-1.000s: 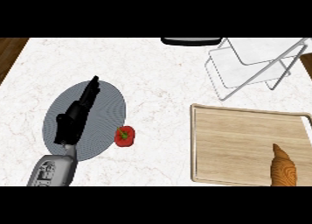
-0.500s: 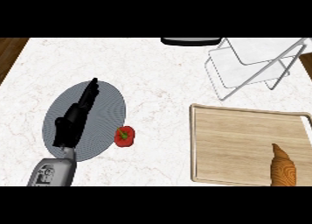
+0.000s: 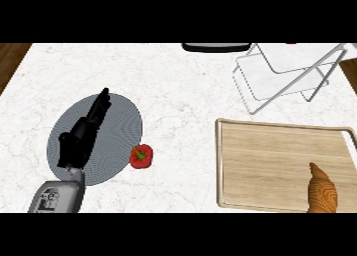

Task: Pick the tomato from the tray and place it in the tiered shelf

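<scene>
White marble counter (image 3: 173,90) filled the view, with dark wood showing past its left and right edges. On the left lay 1 grey round plate (image 3: 122,130). The left hand (image 3: 81,137) hung over it with its fingers straight and together, pointing toward the far edge and holding nothing. The right hand did not show.

A red bell pepper sat at the plate's right rim, just right of the hand's wrist end. It was apart from the hand, and its green stem faced upward. Whether it rested on the rim or just off it on the marble could not be told. The wooden tray (image 3: 277,150) on the right held only a croissant (image 3: 321,192). The tiered shelf (image 3: 284,75) stood beyond that tray, well away from the bell pepper, with a red thing, likely the tomato, at its top.

The bell pepper would probably be light, with a smooth, taut skin that slips. It looked round enough to roll off if nudged from 1 side, and soft enough to bruise under a hard pinch. The best hold seemed to be from above, thumb and fingers on opposite sides of its widest girth, clear of the stem.
</scene>
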